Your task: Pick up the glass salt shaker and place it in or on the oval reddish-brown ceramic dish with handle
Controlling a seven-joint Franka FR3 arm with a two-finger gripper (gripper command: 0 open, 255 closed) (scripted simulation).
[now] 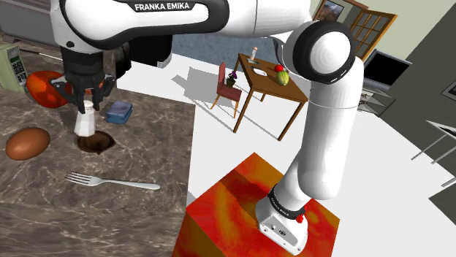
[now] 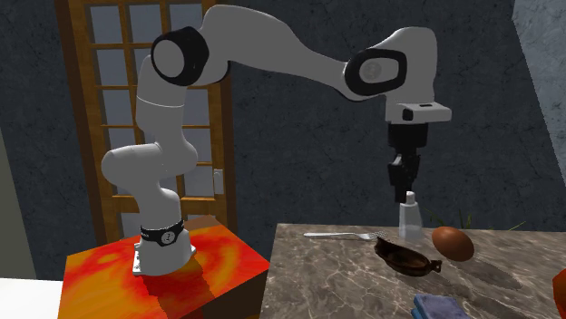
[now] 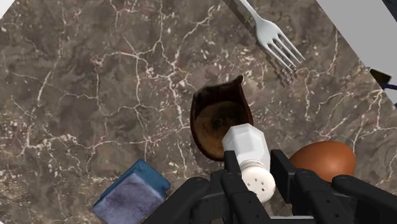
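- The white, faceted salt shaker has a rounded cap dotted with small holes.
- It stands upright, long axis vertical, cap uppermost.
- The black two-finger tool is closed on its cap end, clasping it.
- It is just above the oval dark reddish-brown dish on the brown marbled tabletop.
- A silver fork lies near.

Egg, fork and blue sponge crowd the dish; a large red-orange round object stands elsewhere on the marble countertop.
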